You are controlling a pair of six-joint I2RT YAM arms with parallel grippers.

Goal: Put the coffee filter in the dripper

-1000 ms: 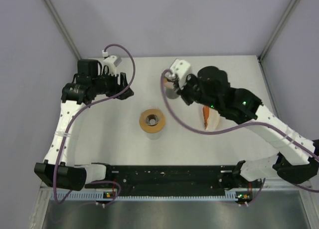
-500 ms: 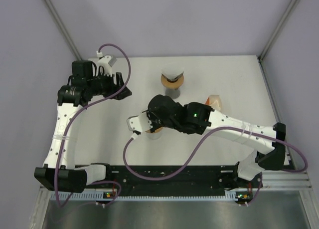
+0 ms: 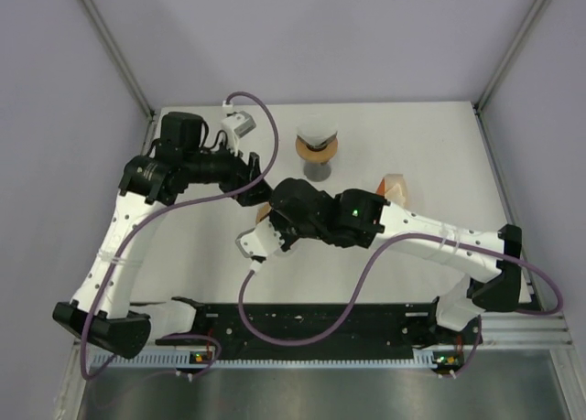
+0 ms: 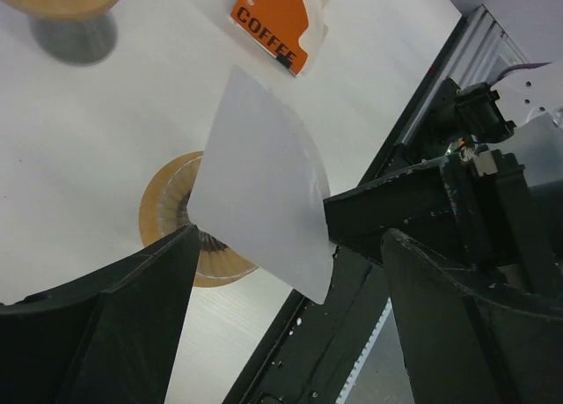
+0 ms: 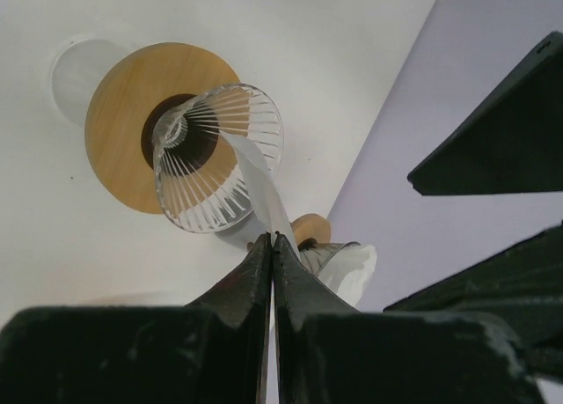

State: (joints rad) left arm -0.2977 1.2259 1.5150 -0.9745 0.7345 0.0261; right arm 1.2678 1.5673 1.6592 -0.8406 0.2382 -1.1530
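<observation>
The right jaws are closed on the upper edge of the coffee filter point(image 5: 259, 188). Its lower end is above the dripper point(image 5: 207, 171). The left jaws stand open, facing the filter.

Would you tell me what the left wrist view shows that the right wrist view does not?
Only the left wrist view shows the orange COFFEE package and the coffee filter broadside, a white fan. Only the right wrist view shows a white filter already sitting in the second dripper behind. Both show the right gripper holding the filter, the dripper's wooden collar and the second dripper.
</observation>
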